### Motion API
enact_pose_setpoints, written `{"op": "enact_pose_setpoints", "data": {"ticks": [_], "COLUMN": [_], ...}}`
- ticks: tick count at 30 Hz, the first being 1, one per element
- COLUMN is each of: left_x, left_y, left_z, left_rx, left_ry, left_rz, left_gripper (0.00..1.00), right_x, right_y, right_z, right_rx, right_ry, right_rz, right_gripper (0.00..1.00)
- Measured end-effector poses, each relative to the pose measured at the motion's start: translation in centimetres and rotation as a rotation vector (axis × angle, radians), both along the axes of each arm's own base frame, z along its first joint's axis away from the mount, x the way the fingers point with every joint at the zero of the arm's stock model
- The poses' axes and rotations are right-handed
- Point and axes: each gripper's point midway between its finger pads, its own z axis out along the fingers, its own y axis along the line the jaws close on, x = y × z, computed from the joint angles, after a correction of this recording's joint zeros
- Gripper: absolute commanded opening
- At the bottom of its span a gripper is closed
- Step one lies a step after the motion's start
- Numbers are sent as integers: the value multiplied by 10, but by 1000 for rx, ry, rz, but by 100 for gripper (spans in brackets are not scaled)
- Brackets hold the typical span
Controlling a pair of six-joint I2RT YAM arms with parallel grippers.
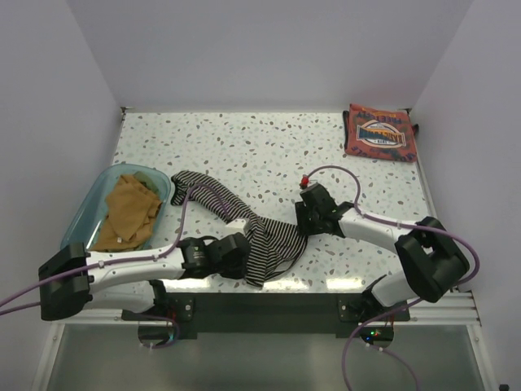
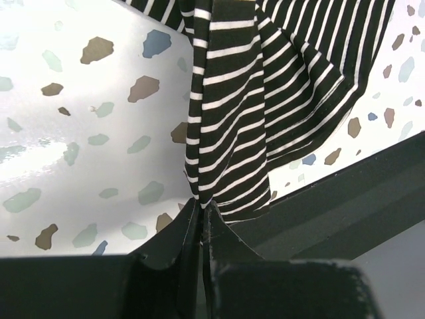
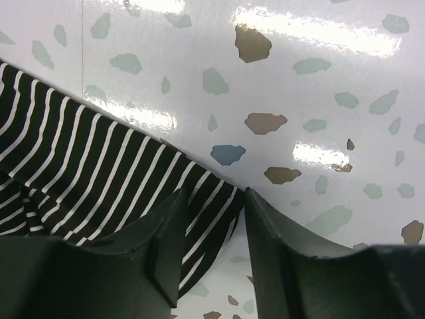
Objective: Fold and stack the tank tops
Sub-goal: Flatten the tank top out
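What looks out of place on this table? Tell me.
The striped top is odd: it is twisted into a ropy band across the table, not flat. The left gripper is shut on it; the right gripper straddles its edge, jaws apart. Mustard tops lie crumpled in the bin.

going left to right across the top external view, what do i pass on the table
teal bin → left end effector → right end effector → rust-red tank top; the striped tank top is left out because it stretches across both end effectors
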Motion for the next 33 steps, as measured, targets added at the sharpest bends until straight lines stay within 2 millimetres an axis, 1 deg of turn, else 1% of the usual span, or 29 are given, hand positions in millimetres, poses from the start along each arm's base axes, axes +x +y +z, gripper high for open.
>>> {"op": "enact_pose_setpoints", "data": {"ticks": [2, 3, 5, 6, 8, 10, 12, 14, 15, 17, 19, 20, 21, 22, 23, 24, 25, 27, 28, 29, 30, 32, 33], "left_x": [1, 1, 3, 3, 6, 12, 23, 39, 52, 81, 114, 131, 144, 156, 165, 172, 176, 177, 176, 173, 169, 159, 153], "left_y": [3, 4, 7, 9, 12, 14, 15, 14, 16, 23, 39, 50, 62, 70, 76, 80, 82, 89, 92, 97, 102, 115, 120], "left_z": [2, 3, 7, 9, 17, 29, 53, 88, 109, 153, 205, 231, 258, 287, 316, 348, 377, 424, 449, 471, 489, 514, 522], "left_rx": [2, 2, 0, -1, -2, 2, -6, -31, -50, -94, -134, -144, -154, -167, -180, -207, -236, -280, -312, -341, -367, -412, -427], "left_ry": [-6, -11, -19, -25, -43, -73, -118, -180, -217, -307, -413, -471, -530, -587, -645, -707, -764, -848, -893, -935, -970, -1022, -1040], "left_rz": [7, 13, 29, 37, 54, 74, 102, 141, 165, 234, 314, 357, 398, 429, 451, 467, 477, 495, 503, 510, 518, 535, 538], "left_gripper": [0, 0, 0, 0, 0, 0, 0, 0, 0, 0, 0, 0, 0, 0, 0, 0, 0, 0, 0, 0, 0, 0, 0], "right_x": [0, -1, -1, -2, -4, -8, -11, -6, 2, 29, 62, 76, 87, 97, 103, 107, 109, 106, 102, 98, 91, 77, 69], "right_y": [0, 0, 0, 0, -1, -3, -7, -10, -12, -18, -28, -35, -39, -45, -51, -58, -61, -70, -73, -76, -79, -84, -86], "right_z": [-1, -1, -2, -2, -2, 1, 12, 37, 56, 104, 167, 201, 230, 265, 299, 338, 364, 425, 451, 468, 488, 516, 526], "right_rx": [4, 6, 13, 17, 27, 28, 34, 51, 67, 122, 187, 216, 247, 277, 307, 338, 363, 413, 437, 450, 470, 498, 509], "right_ry": [4, 5, 7, 8, 12, 19, 11, -26, -55, -145, -266, -326, -385, -455, -520, -588, -639, -750, -799, -829, -868, -924, -945], "right_rz": [-10, -14, -25, -32, -47, -58, -68, -87, -105, -158, -224, -257, -275, -298, -316, -332, -337, -350, -351, -353, -353, -348, -346], "right_gripper": [36, 26, 12, 0, 0, 0, 0, 0, 0, 0, 0, 0, 0, 0, 0, 0, 0, 0, 0, 0, 0, 0, 0]}}
